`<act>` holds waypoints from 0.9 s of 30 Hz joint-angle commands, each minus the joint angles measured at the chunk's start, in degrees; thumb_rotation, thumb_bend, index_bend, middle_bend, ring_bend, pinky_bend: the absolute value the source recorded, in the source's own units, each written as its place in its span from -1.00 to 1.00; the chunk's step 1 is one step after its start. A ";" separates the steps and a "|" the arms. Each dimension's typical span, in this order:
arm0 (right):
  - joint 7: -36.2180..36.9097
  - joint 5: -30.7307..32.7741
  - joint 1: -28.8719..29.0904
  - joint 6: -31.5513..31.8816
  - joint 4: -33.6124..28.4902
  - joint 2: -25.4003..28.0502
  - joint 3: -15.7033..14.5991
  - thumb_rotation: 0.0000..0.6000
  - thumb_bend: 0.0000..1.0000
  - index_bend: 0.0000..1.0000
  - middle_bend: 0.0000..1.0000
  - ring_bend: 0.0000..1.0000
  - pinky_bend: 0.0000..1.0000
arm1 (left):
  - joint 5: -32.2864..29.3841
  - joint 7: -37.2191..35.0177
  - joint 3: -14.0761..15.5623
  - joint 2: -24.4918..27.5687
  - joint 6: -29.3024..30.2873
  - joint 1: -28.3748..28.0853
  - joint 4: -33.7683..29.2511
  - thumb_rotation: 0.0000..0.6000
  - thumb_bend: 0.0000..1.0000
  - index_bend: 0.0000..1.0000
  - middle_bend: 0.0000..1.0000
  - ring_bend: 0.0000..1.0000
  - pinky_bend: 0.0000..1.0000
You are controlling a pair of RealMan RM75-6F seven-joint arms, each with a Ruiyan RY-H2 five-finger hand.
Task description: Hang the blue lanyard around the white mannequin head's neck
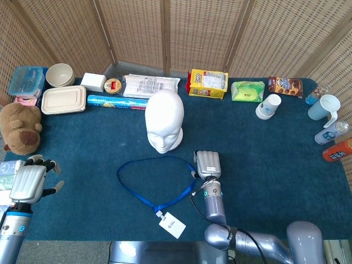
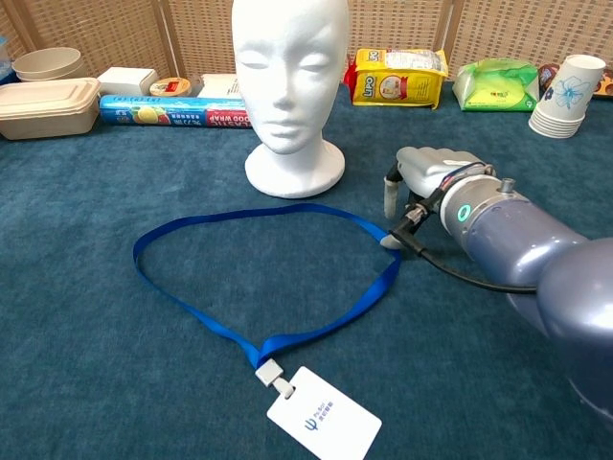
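The blue lanyard (image 1: 144, 181) lies in a flat loop on the blue cloth in front of the white mannequin head (image 1: 164, 119), which stands upright. Its white badge (image 1: 172, 224) lies at the near end. In the chest view the lanyard (image 2: 192, 302) and its badge (image 2: 323, 422) lie below the mannequin head (image 2: 290, 81). My right hand (image 1: 208, 164) hovers over the loop's right bend, fingers (image 2: 388, 199) pointing mostly forward, and one fingertip touches the strap there. Whether it pinches the strap is hidden. My left hand (image 1: 30, 181) is at the near left edge, fingers spread, holding nothing.
A brown plush toy (image 1: 21, 127) sits just beyond my left hand. Along the back edge stand food boxes (image 1: 64, 99), a bowl (image 1: 59, 74), snack packs (image 1: 208, 83) and paper cups (image 1: 268, 106). A mug (image 1: 324, 107) and bottles (image 1: 333, 133) line the right edge.
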 commanded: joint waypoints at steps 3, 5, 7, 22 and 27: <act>-0.46 0.31 0.60 0.37 0.60 0.03 0.01 0.86 -0.43 -0.03 0.98 1.00 1.00 | 0.00 0.20 0.00 -0.13 0.08 -0.13 0.11 1.00 -0.55 0.05 0.01 -0.18 -0.59; -0.59 0.56 0.73 0.62 0.74 0.11 0.11 0.87 -0.40 -0.03 0.98 1.00 1.00 | -0.04 0.21 0.00 -0.23 0.20 -0.12 0.11 1.00 -0.55 0.05 0.01 -0.18 -0.59; -0.67 0.74 0.81 0.85 0.85 0.22 0.13 0.87 -0.39 -0.03 0.98 1.00 1.00 | -0.16 0.21 0.04 -0.30 0.18 -0.14 0.15 1.00 -0.55 0.05 0.01 -0.18 -0.59; -1.29 2.02 1.35 1.65 0.73 0.58 -0.41 0.87 -0.25 -0.02 0.98 1.00 1.00 | -0.28 -0.10 0.32 -0.41 0.24 -0.24 0.42 1.00 -0.55 0.05 0.01 -0.18 -0.59; -2.26 3.05 1.71 1.81 0.33 0.72 -0.50 0.87 -0.19 -0.02 0.98 1.00 1.00 | -0.18 -0.33 0.43 -0.49 0.39 -0.19 0.58 1.00 -0.55 0.05 0.01 -0.18 -0.59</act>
